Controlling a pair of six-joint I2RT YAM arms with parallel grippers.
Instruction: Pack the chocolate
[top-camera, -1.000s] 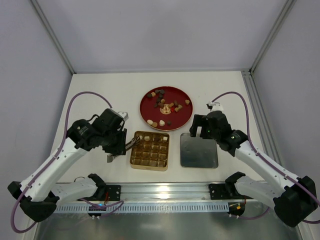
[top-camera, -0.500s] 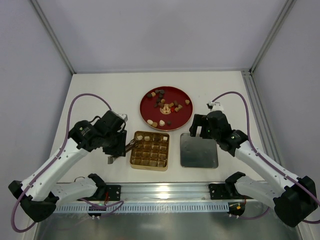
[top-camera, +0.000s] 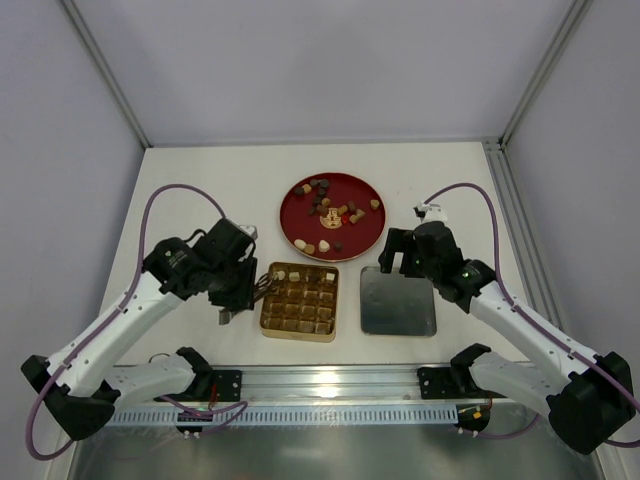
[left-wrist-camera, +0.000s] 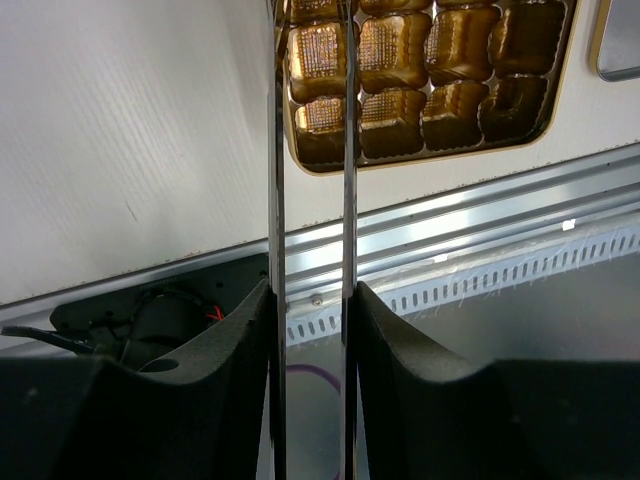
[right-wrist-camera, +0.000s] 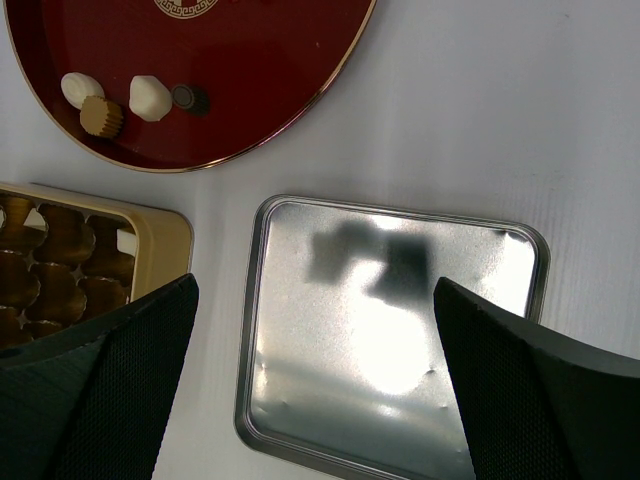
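Note:
The chocolate (top-camera: 330, 212) lies as several brown, tan and cream pieces on the round red plate (top-camera: 358, 243); four show in the right wrist view (right-wrist-camera: 148, 97). A few pieces sit in the far row of the gold gridded box (top-camera: 268, 322). My left gripper (top-camera: 235, 290) is partly open around metal tweezers (left-wrist-camera: 278, 150), whose tips reach over the box's left cells (left-wrist-camera: 430, 80). My right gripper (top-camera: 400, 255) is open and empty, above the silver lid (right-wrist-camera: 400, 340) in the right wrist view (right-wrist-camera: 315, 285).
The silver lid (top-camera: 398, 300) lies flat to the right of the box. An aluminium rail (top-camera: 330, 385) runs along the near edge, also in the left wrist view (left-wrist-camera: 480, 220). The red plate's rim (right-wrist-camera: 300, 115) is close to the lid and the box (right-wrist-camera: 160, 235).
My left arm has shifted slightly right, bringing the tweezers' tips a little closer over the box's left side. The right arm has not moved.

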